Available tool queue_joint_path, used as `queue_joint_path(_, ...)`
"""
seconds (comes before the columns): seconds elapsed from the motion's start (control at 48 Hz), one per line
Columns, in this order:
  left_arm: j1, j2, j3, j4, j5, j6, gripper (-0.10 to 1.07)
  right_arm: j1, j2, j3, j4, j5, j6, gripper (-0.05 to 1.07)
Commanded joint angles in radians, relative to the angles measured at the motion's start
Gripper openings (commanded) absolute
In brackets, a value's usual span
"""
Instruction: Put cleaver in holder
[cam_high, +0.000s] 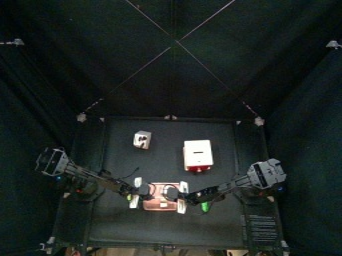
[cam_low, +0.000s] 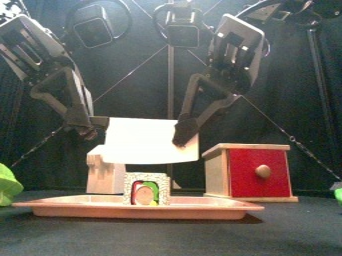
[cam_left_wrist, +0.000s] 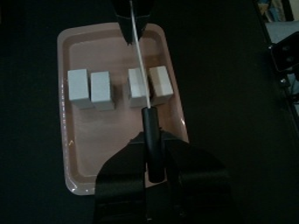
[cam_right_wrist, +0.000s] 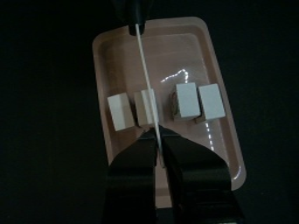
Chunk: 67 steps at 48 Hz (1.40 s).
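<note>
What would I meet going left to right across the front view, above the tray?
green object at the edge → left gripper → cleaver, held by both → right gripper → red-fronted box

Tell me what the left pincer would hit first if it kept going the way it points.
Probably the white blocks in the pink tray, reached first by the cleaver the left pincer holds; depth is unclear.
</note>
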Motion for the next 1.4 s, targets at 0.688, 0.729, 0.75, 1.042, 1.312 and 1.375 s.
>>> queue_joint_path(0.688,-0.003,-0.132,-0.003,-0.021,0.023,-0.006,0.1,-0.028,-0.206,0.011,-0.041,0.025,-0.002,0.75)
queue_joint_path(0.729,-0.003,-0.146,-0.005,-0.051,0.049,-0.009,0.1,-0.032,-0.225,0.017,-0.057,0.025,0.002,0.75)
queue_joint_path(0.75,-0.003,-0.152,-0.005,-0.069,0.061,-0.009,0.1,-0.035,-0.236,0.02,-0.063,0.025,0.005,0.75)
queue_joint_path(1.042,0.006,-0.238,-0.041,-0.236,0.244,-0.008,0.1,-0.064,-0.38,0.107,-0.104,0.003,0.014,0.75)
queue_joint_path(1.312,0.029,-0.362,-0.094,-0.397,0.468,-0.018,0.1,-0.081,-0.443,0.193,-0.094,-0.094,0.014,0.75)
queue_joint_path(1.375,0.049,-0.393,-0.112,-0.445,0.549,-0.025,0.1,-0.087,-0.457,0.207,-0.092,-0.106,0.014,0.75)
